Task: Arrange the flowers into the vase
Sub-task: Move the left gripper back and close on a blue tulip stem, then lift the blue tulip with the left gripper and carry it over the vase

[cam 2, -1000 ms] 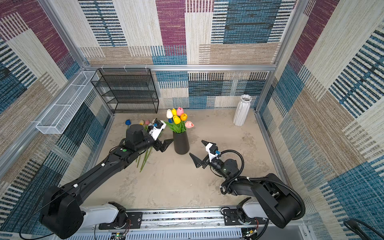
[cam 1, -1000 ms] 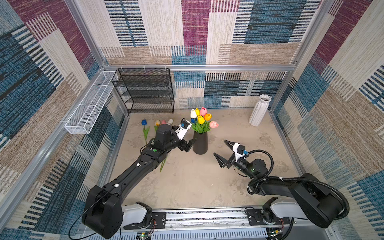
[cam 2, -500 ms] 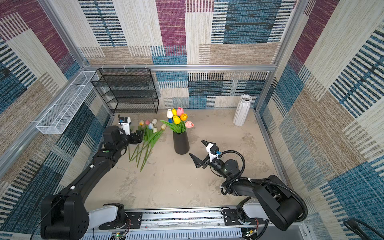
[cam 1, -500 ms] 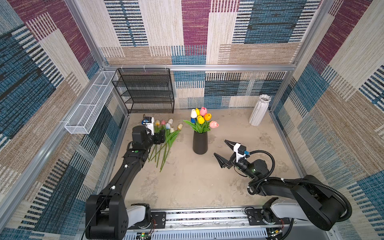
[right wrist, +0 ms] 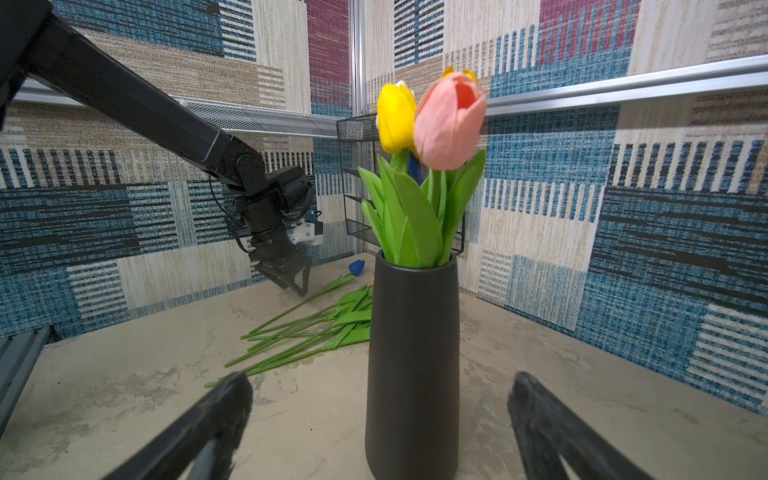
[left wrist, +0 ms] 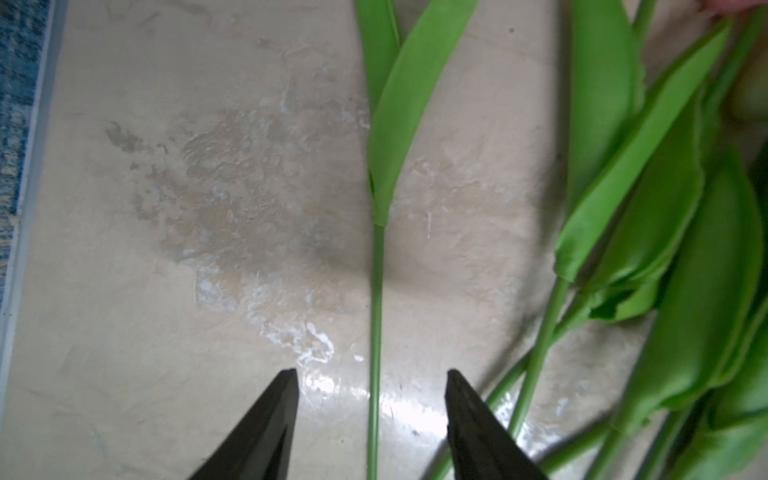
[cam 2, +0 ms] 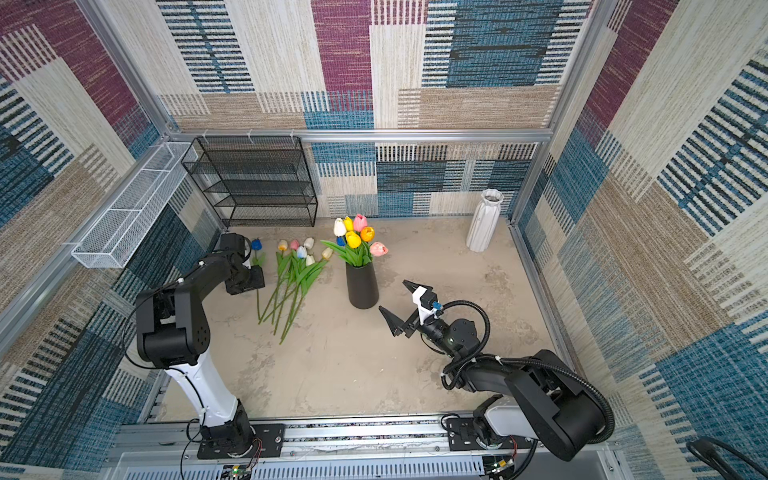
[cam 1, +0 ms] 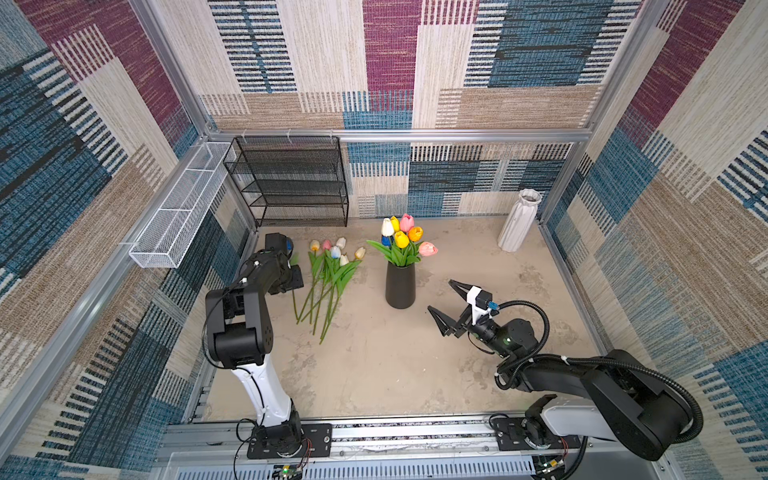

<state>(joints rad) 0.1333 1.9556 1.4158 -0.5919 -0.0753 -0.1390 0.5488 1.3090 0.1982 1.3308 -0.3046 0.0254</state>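
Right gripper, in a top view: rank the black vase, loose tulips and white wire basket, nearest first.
From the right gripper:
1. black vase, just left of it.
2. loose tulips, lying farther left, past the vase.
3. white wire basket, on the left wall.

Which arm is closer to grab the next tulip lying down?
Left. The left gripper hangs open over a lone stem, one finger each side. The right gripper faces the black vase instead.
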